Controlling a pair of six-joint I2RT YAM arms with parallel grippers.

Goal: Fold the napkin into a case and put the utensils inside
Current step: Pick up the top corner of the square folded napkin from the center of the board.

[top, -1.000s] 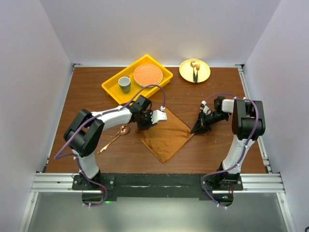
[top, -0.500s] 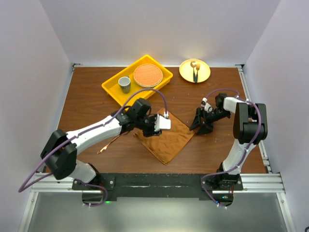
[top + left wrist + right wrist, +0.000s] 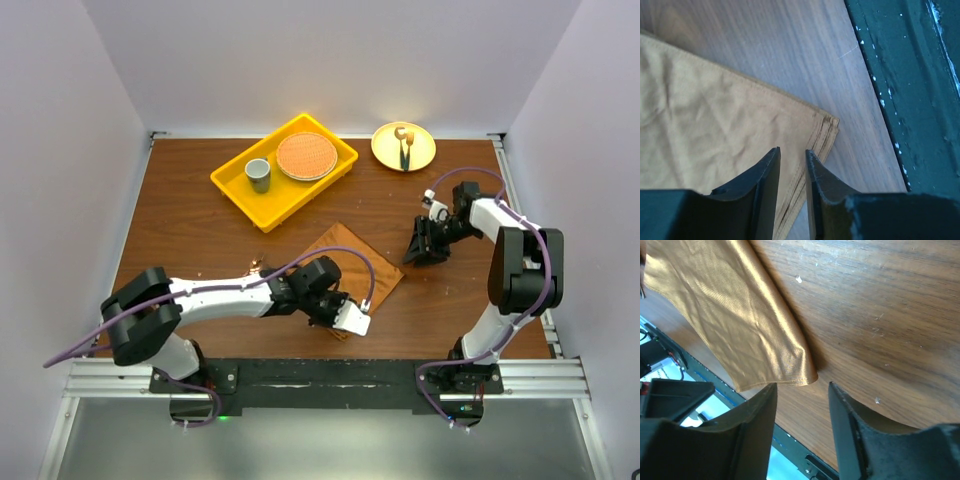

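Step in hand: folding, early stage. The napkin [image 3: 358, 268] lies flat as a diamond on the table [image 3: 190, 220], between the two arms, not yet a narrow case. The left arm reaches low across the near side, and the left gripper [image 3: 791, 153] sits directly over the cloth's near corner; its fingers stand a narrow gap apart with flat cloth showing through the gap, nothing clamped. At that corner the hem looks to be more than one layer thick, so the cloth may already be doubled; the top view does not confirm this. The right gripper [image 3: 802, 385] hovers just off the napkin's right corner, jaws well apart and empty, the corner tip lying just beyond the gap. The spoon [image 3: 257, 266] shows only as a copper glint on the table beside the left forearm, left of the napkin and outside it; the rest is hidden. Judgement: insertion is well off and a fold has to be made first. The next move calls for each gripper to drop and pinch its corner cleanly, taking every layer at the hem, then carry the corners over together so the edge lands straight. Risk: the left fingers catching the top layer only.
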